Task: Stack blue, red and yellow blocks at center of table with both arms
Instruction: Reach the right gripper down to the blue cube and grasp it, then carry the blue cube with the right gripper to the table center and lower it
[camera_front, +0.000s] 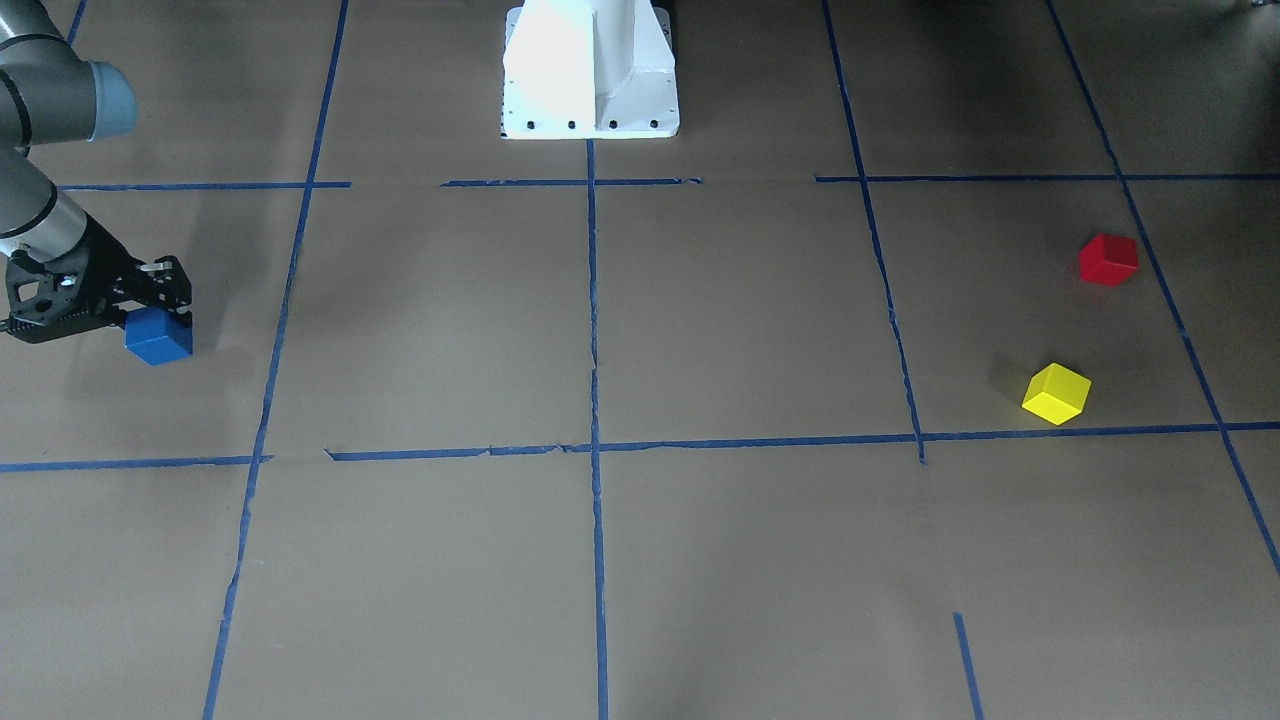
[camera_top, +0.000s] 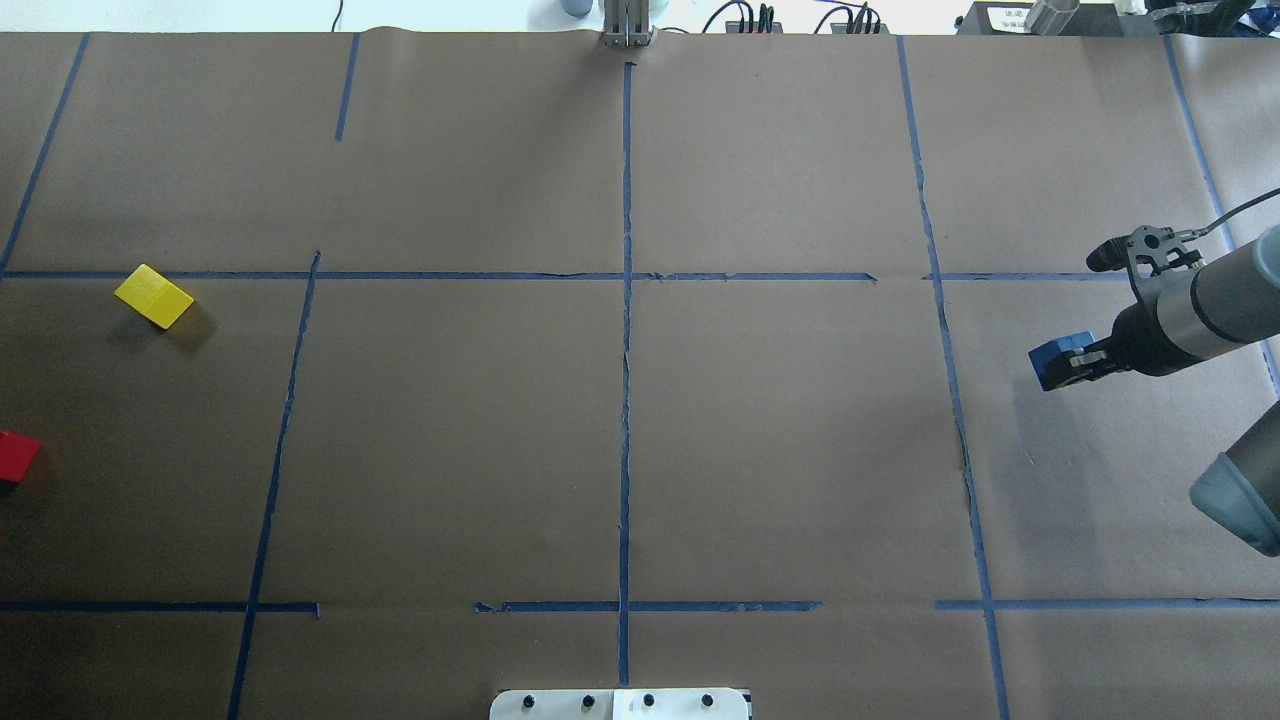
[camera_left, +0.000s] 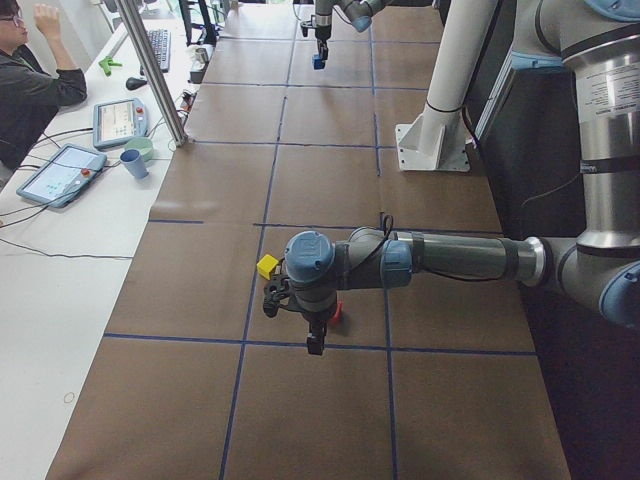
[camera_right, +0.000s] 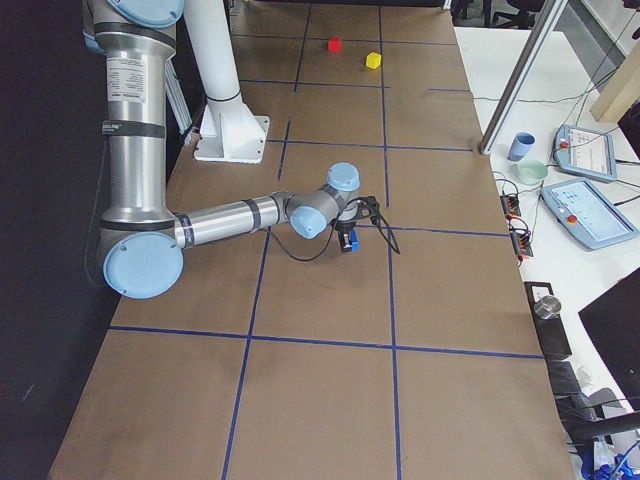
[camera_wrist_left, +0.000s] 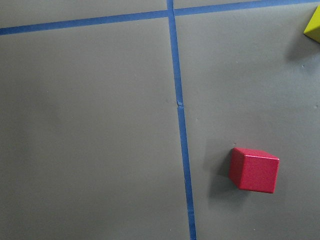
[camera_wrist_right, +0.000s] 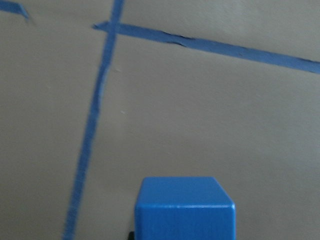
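- Right gripper: its fingers are closed on the blue block, gripping it at the upper part. This happens far out on the robot's right side of the table.
- The block's shadow falls offset from it in the overhead view, so you can judge it to be lifted clear of the table. I cannot confirm the gap.
- Left gripper: it hangs over the robot's left side of the table, close to the red block. It appears only in the side view, so I cannot tell whether its fingers are wide or narrow. The left wrist view shows no fingers at all.
- The yellow block lies near the red one, a little farther from the robot's base. Both rest on the table and nothing touches either.
- Handling, as a judgement: all three look like small rigid cubes with a smooth coloured finish. Expect them to be light, stiff and not fragile, but a little slick under the fingers.
- Where to take hold: grip across two opposite flat faces, never corner to corner. Stay on the upper half so the base is free to seat.
- The yellow block sits turned against the tape lines, so you likely need a wrist turn before closing on it.
- Smooth faces may slide when stacked, so set each block down square and release gently.
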